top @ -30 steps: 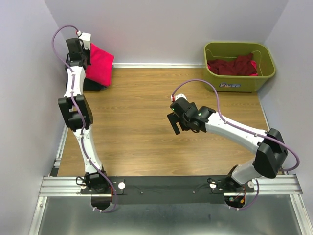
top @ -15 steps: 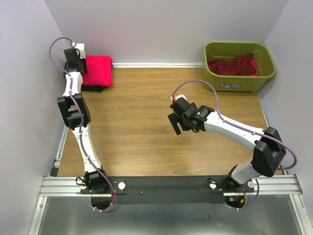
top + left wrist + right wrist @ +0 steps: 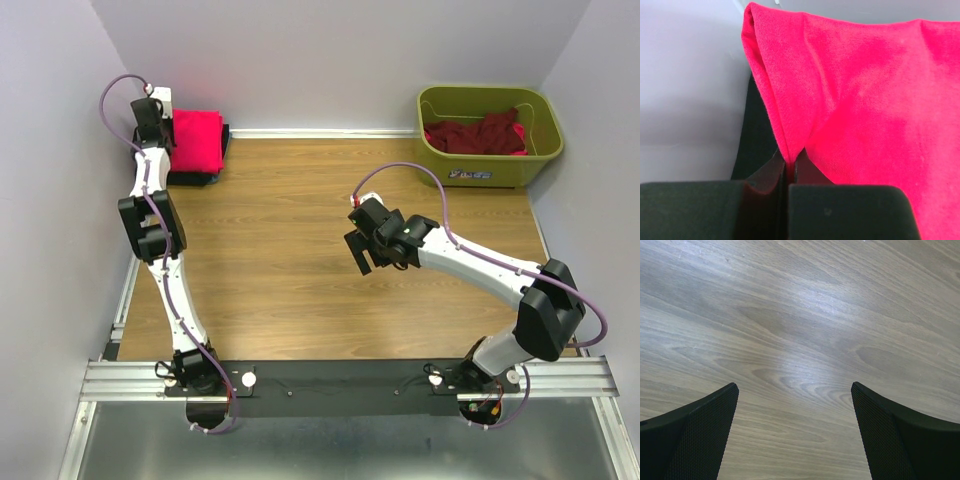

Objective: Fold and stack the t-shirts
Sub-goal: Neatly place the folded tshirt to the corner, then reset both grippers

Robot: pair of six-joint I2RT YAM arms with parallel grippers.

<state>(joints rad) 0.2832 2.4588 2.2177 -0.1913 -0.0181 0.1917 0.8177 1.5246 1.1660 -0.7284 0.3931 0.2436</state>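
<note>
A folded bright pink-red t-shirt (image 3: 197,140) lies on a folded black t-shirt (image 3: 197,179) at the table's far left corner. My left gripper (image 3: 166,132) is shut on the pink-red shirt's left edge; in the left wrist view the jaws pinch a fold of the pink-red shirt (image 3: 865,100), with the black shirt (image 3: 757,135) under it. Several dark maroon t-shirts (image 3: 480,133) lie crumpled in the olive-green tub (image 3: 490,170). My right gripper (image 3: 358,255) is open and empty above bare wood at mid-table, its fingertips (image 3: 700,430) wide apart.
The grey wall corner stands right behind the shirt stack. The tub stands at the far right against the wall. The wooden table top (image 3: 280,250) lies between the two arms. A metal rail (image 3: 350,380) runs along the near edge.
My left gripper has lowered the pink-red shirt, tilted up a second ago, flat onto the black shirt in the corner. The right arm has barely moved.
</note>
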